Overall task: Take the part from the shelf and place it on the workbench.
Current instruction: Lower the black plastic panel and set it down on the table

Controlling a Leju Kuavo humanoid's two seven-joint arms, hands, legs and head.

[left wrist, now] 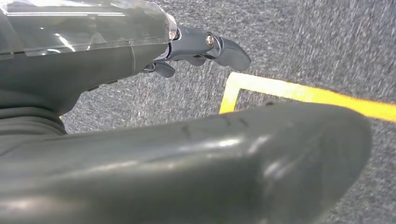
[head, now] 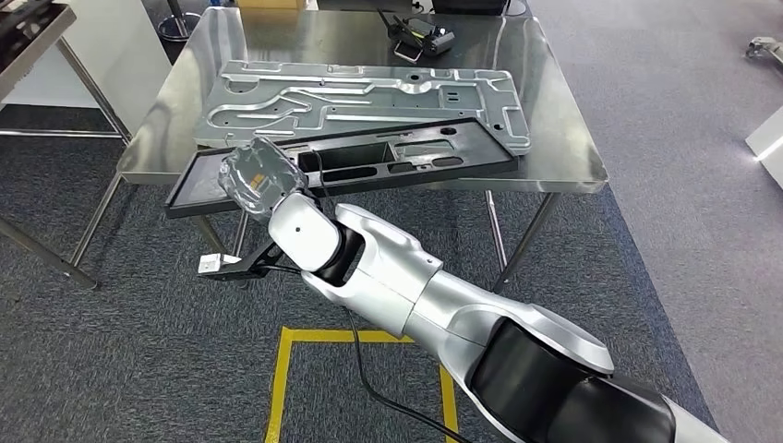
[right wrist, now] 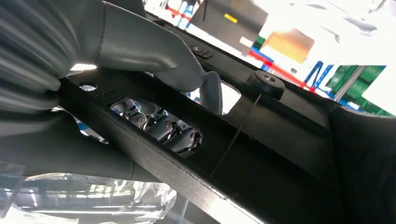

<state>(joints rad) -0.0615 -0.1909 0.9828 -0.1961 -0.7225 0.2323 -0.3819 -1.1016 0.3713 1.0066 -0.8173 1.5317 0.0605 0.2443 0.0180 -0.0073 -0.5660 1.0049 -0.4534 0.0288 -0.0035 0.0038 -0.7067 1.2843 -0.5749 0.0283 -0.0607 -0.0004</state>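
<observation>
The part is a long black plastic frame (head: 406, 155) held in the air over the front edge of the steel workbench (head: 572, 148), its left end jutting past the table edge. My right hand (head: 261, 177), wrapped in clear plastic, grips the frame near that end. In the right wrist view the thumb (right wrist: 154, 53) presses on top of the black frame (right wrist: 280, 140) and the dark fingers (right wrist: 163, 128) curl through one of its openings. My left hand (left wrist: 201, 46) hangs over grey carpet with its fingers apart and nothing in it.
A large grey stamped metal panel (head: 369, 97) lies on the workbench behind the frame, with a small black device (head: 420, 41) at the back. Another table (head: 28, 41) stands at the far left. A yellow line (head: 286, 369) marks the carpet below.
</observation>
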